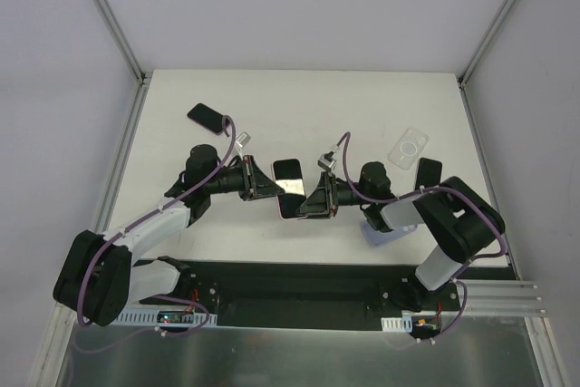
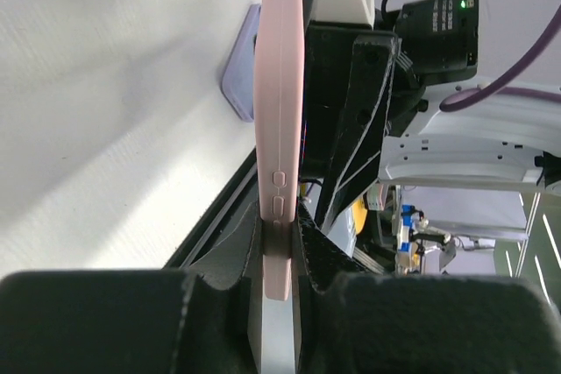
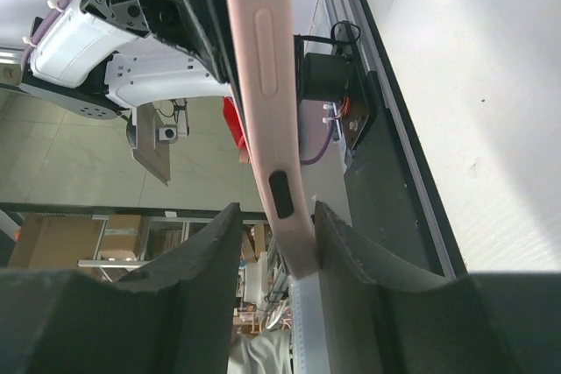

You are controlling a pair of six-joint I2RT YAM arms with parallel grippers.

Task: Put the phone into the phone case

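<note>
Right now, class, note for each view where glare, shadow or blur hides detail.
Top external view: glare whitens the middle of the phone's screen. Left wrist view: the left gripper is underexposed black; soft shadows streak the table. Right wrist view: the right gripper is equally dark, the pink case sharp.

Left hand (image 1: 269, 186) and right hand (image 1: 308, 198) meet mid-tabletop (image 1: 299, 106), the left clamped on the pink-cased phone (image 1: 288, 188), the right still closing on it. No gap for me to pass between them. The far centre strip lies open. Far left is blocked by a black phone (image 1: 205, 117). Far right holds a clear case (image 1: 408, 147), with a dark slab (image 1: 427, 174) just beside it. A lavender case (image 1: 381, 235) lies near right, under my right arm.
</note>
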